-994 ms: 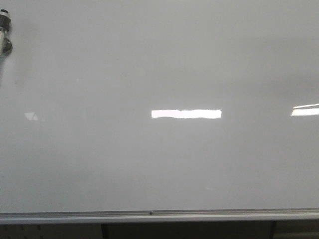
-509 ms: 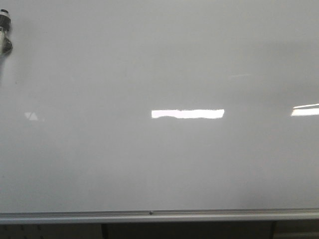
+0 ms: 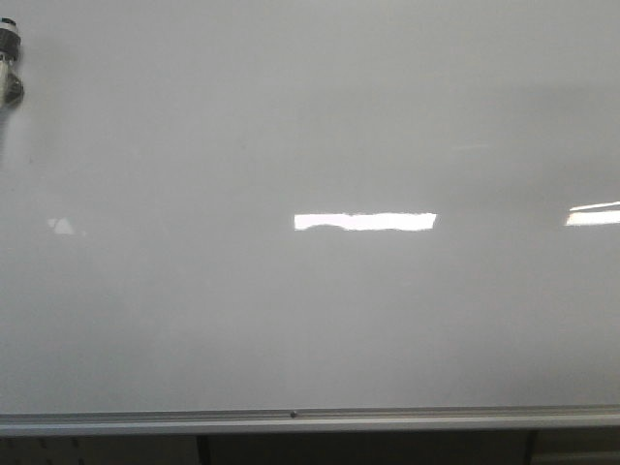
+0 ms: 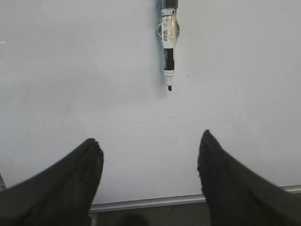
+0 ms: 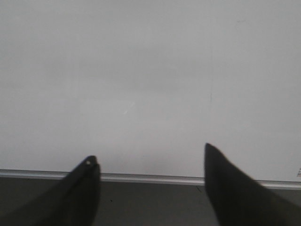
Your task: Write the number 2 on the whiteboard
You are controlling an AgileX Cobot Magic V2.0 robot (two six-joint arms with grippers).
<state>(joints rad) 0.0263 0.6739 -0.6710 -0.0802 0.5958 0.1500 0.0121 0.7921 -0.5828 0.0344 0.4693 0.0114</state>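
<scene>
Front view: whiteboard fills the frame, rail along its lower edge, no number 2 on it yet. Marker sits at the board's upper-left corner, uncapped, tip toward the rail. Your step, as I judge it: grab the barrel square, mid-body. Left pincer gapes empty, facing the marker, well short. Right pincer spread, empty, near the rail.

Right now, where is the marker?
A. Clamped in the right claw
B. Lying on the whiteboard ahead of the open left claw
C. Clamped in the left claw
B: the marker lies on the whiteboard, apart from the open, empty left claw.
</scene>
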